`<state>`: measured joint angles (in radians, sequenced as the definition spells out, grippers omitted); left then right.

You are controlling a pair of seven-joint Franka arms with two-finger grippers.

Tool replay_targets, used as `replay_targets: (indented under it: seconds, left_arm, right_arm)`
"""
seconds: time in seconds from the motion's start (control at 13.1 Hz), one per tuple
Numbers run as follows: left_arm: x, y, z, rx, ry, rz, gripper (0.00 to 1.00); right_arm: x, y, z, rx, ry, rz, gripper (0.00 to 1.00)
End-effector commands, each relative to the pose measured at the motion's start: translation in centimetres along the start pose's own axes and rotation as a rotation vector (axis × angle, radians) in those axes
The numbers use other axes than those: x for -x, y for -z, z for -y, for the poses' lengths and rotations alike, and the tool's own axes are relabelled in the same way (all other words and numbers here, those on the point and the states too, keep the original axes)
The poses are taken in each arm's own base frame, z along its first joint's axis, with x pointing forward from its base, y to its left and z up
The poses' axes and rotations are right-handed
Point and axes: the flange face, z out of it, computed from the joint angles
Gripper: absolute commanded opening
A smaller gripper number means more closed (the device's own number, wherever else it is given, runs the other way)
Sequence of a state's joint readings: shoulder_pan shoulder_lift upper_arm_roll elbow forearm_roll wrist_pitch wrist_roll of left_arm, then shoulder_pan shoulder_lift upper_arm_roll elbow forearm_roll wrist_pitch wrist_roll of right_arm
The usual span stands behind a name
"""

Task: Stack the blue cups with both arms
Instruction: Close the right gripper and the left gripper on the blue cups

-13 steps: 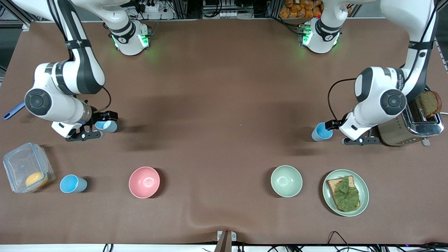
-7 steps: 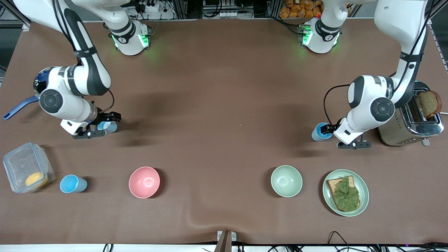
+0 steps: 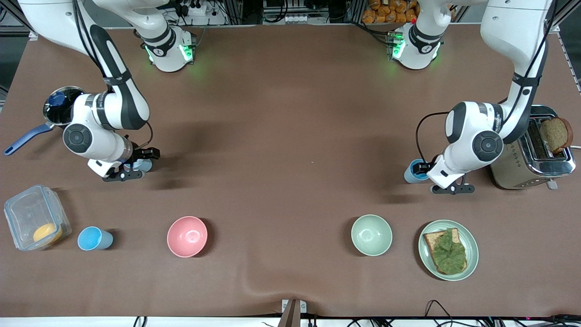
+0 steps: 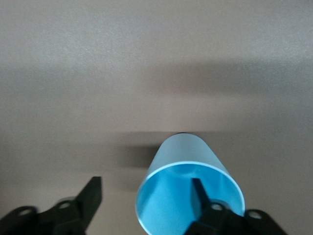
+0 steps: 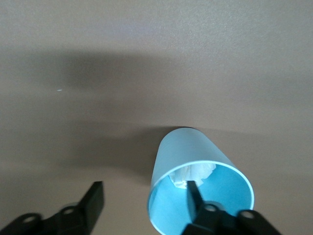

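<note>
A light-blue cup [image 3: 146,166] stands toward the right arm's end of the table. My right gripper [image 3: 139,164] is open at it. In the right wrist view [image 5: 144,190] one finger is inside the cup [image 5: 193,159] and the other outside; something white lies in it. A second light-blue cup [image 3: 411,172] stands toward the left arm's end. My left gripper [image 3: 426,176] is open at it. In the left wrist view [image 4: 145,186] one finger is inside that cup [image 4: 186,156], which is sky-blue inside. A third blue cup [image 3: 94,238] stands nearer to the front camera.
A pink bowl [image 3: 187,236] and a pale green bowl [image 3: 371,235] stand nearer to the front camera. A plate [image 3: 472,254] holds toast with lettuce. A toaster [image 3: 533,159] stands beside the left arm. A clear container [image 3: 34,222] and a pan [image 3: 56,113] are at the right arm's end.
Both grippers have moved in on their cups, so each now has one finger inside the rim. The cups have stayed in place. The right arm's move has uncovered the pan.
</note>
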<state>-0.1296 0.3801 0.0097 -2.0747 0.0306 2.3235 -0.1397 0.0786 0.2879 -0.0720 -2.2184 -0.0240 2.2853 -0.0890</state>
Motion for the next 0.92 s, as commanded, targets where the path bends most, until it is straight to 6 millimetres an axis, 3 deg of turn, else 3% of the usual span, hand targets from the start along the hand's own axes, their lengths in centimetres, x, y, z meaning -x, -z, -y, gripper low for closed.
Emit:
replay_targets:
  seconds: [0.0,0.23,0.38,0.53,0.69,0.84]
  left_arm:
    - [-0.4,-0.3,-0.4,0.008,0.018,-0.003,0.43]
    - [-0.4,-0.6,-0.4,0.007,0.018,0.002,0.18]
    - [-0.9,0.1,-0.6,0.009,0.017,-0.015,0.15]
    - [-1.3,0.7,-0.4,0.011,0.017,-0.026,0.1]
    - [-1.5,1.2,-0.3,0.012,0.017,-0.036,0.01]
    - [-1.8,1.7,0.0,0.014,0.018,-0.044,0.0]
  right_arm:
    - [-0.3,0.4,0.0,0.009,0.004,0.008,0.0]
    - [-1.1,2.0,0.6,0.011,0.012,0.046,0.0]
    - [-2.1,3.5,1.2,0.013,0.02,0.069,0.0]
    - [-2.7,5.2,3.2,0.018,0.008,0.085,0.0]
    - [-3.2,7.4,7.4,0.035,-0.026,0.106,0.0]
    - [-3.3,9.2,13.3,-0.009,-0.082,0.102,0.0]
